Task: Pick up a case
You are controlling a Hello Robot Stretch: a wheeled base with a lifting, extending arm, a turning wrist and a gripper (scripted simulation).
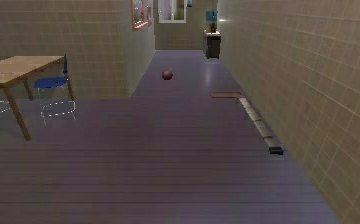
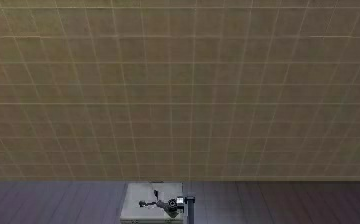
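Observation:
My own flat grey square base stands on the dark floor at the bottom of the arm side view, close to the tiled wall. The gripper point(image 2: 160, 205) shows over its right part, with the dark arm point(image 2: 191, 208) just right of it. Because my own grey base is behind the fingers, I cannot tell whether the gripper holds anything.
A corridor runs ahead in the forward view. On the left stand a wooden table point(image 1: 18, 72) and a blue chair point(image 1: 53, 85). A reddish ball point(image 1: 168, 74) lies mid-floor. A long flat strip point(image 1: 253, 115) and a small dark thing point(image 1: 276, 150) lie along the right wall. A dark cabinet point(image 1: 213, 45) stands far off.

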